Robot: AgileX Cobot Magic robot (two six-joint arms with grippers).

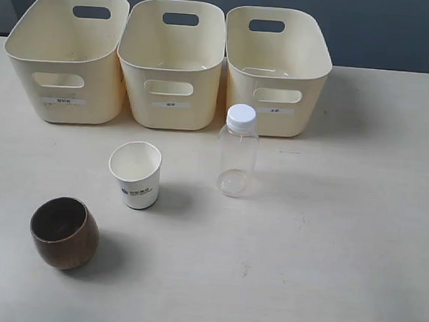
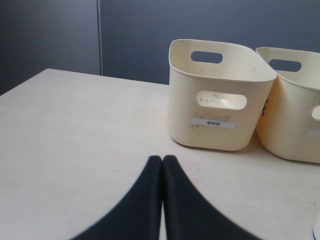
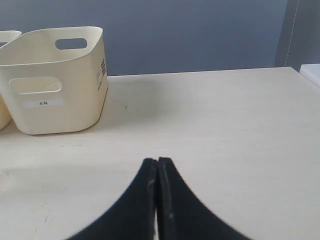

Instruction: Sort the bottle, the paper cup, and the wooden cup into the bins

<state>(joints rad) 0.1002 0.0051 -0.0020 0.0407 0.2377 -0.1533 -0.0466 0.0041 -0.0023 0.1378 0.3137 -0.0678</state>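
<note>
Nearest, lower left, sits the wooden cup (image 1: pixel 64 233); paper cup (image 1: pixel 135 174) centre-left, bottle (image 1: pixel 238 151) upright at centre, bins (image 1: pixel 196 104) across the top of the counter (image 1: pixel 341 251). Both arms' jaws clenched, empty.

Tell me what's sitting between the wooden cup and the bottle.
The paper cup stands upright between the wooden cup and the bottle, touching neither. The exterior view shows this.
</note>
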